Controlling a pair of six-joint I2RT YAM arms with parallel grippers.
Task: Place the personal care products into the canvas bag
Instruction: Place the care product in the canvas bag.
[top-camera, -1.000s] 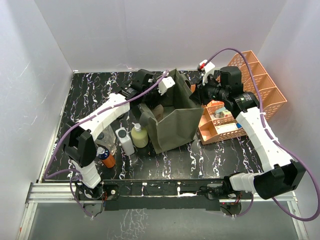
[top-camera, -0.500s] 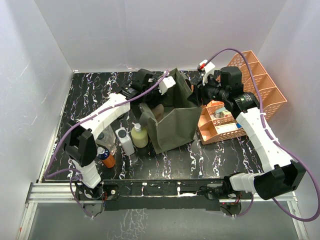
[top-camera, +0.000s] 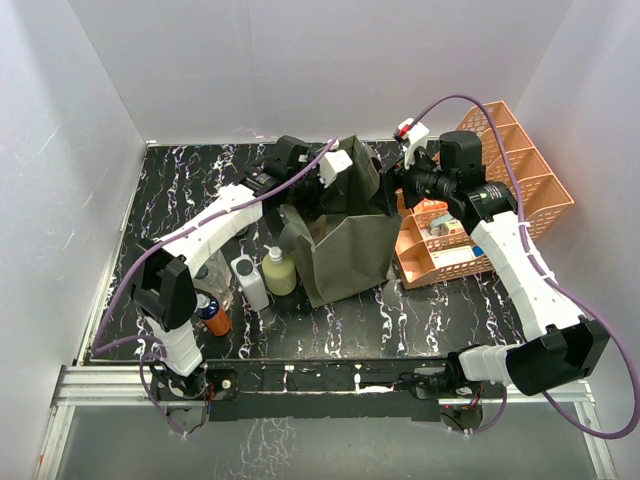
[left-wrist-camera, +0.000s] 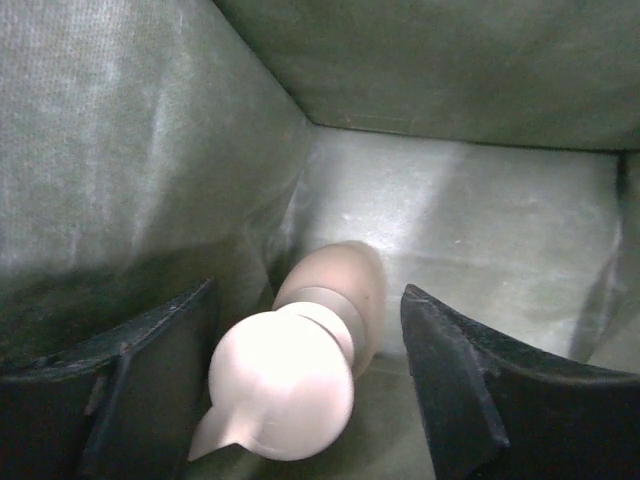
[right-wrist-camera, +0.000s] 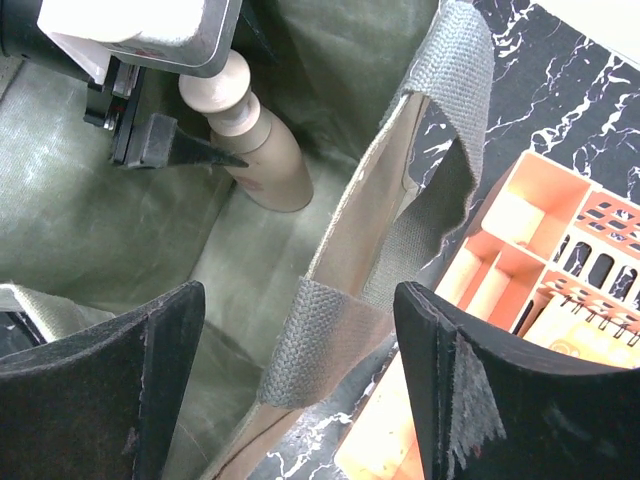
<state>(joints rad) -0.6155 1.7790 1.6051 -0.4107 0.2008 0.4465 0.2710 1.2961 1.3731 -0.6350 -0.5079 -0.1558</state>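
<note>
From above, the table (top-camera: 180, 190) is black with white marble veins, shut in by plain white walls (top-camera: 300, 60). At its middle stands the bag (top-camera: 350, 250), boxy olive cloth with its mouth open. At the bag's 9 o'clock stand a pale yellow bottle (top-camera: 281, 272) and a white bottle (top-camera: 250, 282). Further out, toward 8 o'clock, is an orange bottle (top-camera: 214, 318) with a blue-and-white top. At the bag's 3 o'clock sits an orange plastic tray (top-camera: 520, 170) of latticed compartments. The left arm (top-camera: 215, 225) dips into the bag's mouth from 10 o'clock. The right arm (top-camera: 515, 255) ends at the rim near 2 o'clock.

From the left wrist, the bag's woven walls and pale floor fill the view. A smooth, rounded tan bottle (left-wrist-camera: 335, 295) with a beige cap stands on that floor. The black left fingers (left-wrist-camera: 150, 390) are spread at 8 and 4 o'clock, released, with a gap showing only on the right side of the cap.

From the right wrist, the right fingers (right-wrist-camera: 100, 390) are spread wide at 8 and 4 o'clock, gripping nothing. The bag's rim and coarse strap run up between them; whether they touch it I cannot tell. The tan bottle stands upright inside at 11 o'clock, with one left finger's tip against its outline. The tray and a spiral notebook (right-wrist-camera: 590, 330) lie at 3 to 4 o'clock.
</note>
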